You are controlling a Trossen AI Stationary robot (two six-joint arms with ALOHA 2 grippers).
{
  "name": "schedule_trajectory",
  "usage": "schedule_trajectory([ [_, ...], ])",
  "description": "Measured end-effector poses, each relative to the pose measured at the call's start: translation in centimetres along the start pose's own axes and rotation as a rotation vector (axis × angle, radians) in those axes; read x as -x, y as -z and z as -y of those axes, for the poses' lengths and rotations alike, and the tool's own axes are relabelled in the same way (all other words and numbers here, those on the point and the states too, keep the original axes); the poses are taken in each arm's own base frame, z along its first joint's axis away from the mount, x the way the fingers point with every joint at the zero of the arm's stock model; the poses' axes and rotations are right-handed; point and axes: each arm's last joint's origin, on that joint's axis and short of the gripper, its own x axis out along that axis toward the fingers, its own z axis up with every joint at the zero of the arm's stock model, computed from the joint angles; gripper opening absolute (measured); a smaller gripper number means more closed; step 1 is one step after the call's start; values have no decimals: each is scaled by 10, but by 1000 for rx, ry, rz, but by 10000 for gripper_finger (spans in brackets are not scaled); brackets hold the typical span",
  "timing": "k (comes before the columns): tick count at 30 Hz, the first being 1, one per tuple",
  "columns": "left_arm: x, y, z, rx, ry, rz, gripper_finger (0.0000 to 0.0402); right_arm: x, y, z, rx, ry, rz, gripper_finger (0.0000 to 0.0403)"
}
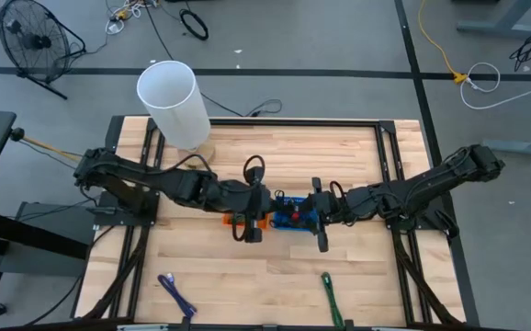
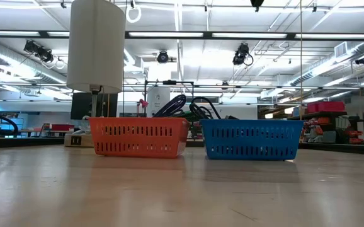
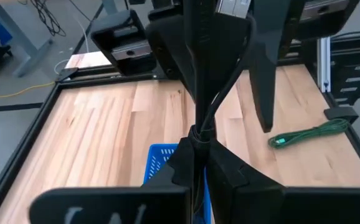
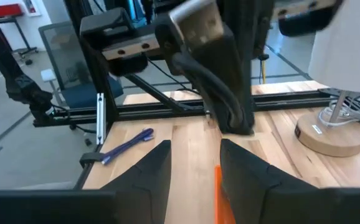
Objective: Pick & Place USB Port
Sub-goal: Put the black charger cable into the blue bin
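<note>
An orange basket [image 1: 243, 221] and a blue basket [image 1: 293, 215] stand side by side at the table's middle; in the low view the orange basket [image 2: 139, 136] is left of the blue basket [image 2: 251, 139]. My left gripper [image 3: 198, 144] hangs over the baskets, shut on a black cable [image 3: 200, 93]. Loops of black cable [image 2: 183, 104] show above the baskets. My right gripper [image 4: 195, 163] faces it from the table's right, open, touching nothing, with a sliver of the orange basket [image 4: 217, 180] between its fingers. My left gripper pinches the black cable [image 3: 198, 127] between its two shut fingers. The cable runs on past the fingertips and loops toward the table's far side [image 1: 254, 168]. Which end of the cable the fingers have, I cannot tell.
A white lamp [image 1: 174, 99] on a round wooden base [image 4: 331, 135] stands at the far left. A purple cable [image 1: 178, 294] and a green cable [image 1: 332, 296] lie near the table's near edge. Black rails frame the table [image 1: 403, 165].
</note>
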Motion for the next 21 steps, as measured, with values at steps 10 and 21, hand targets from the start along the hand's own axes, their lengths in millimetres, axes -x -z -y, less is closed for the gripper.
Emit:
schedule_trajectory([
  [10,-1,0,-2,1,1,-3,20,0,-1,0,72,45,20,136],
  [21,1,-2,-2,4,7,7,20,0,-5,1,133,79,60,136],
])
